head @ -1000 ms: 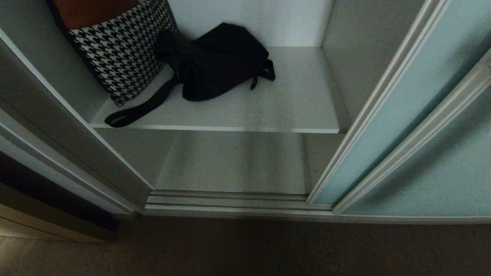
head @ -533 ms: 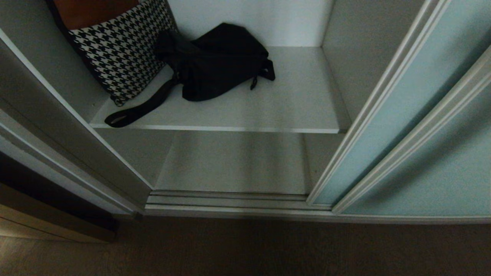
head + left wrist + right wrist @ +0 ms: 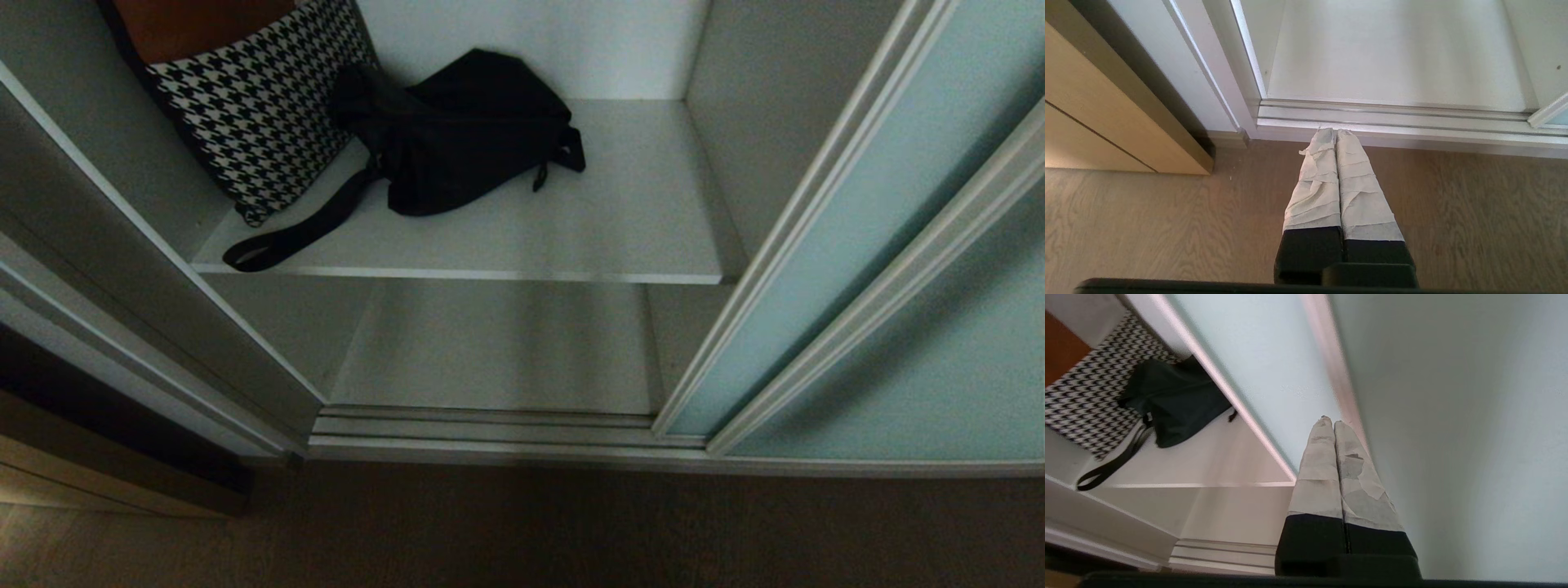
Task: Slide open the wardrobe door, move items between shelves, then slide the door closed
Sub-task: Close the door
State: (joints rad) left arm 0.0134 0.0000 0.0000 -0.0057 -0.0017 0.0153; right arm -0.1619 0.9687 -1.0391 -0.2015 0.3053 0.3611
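The wardrobe bay stands open. A bulky black bag (image 3: 465,131) lies on the upper shelf (image 3: 620,212), its broad strap (image 3: 302,233) trailing to the shelf's front edge. The lower shelf (image 3: 498,351) is bare. The pale blue-green sliding wardrobe door (image 3: 816,269) is pushed to the right, overlapping its greyer twin (image 3: 939,367). Neither gripper shows in the head view. My right gripper (image 3: 1329,421) is shut and empty, its tips by the frame strip between the door (image 3: 1274,367) and the twin; the bag (image 3: 1175,400) lies beyond. My left gripper (image 3: 1335,131) is shut and empty above the wooden floor.
A houndstooth cushion (image 3: 253,114) leans against the bay's left wall beside the bag. The ribbed silver floor track (image 3: 490,429) runs along the front. A light wooden cabinet (image 3: 1098,110) stands left of the wardrobe frame.
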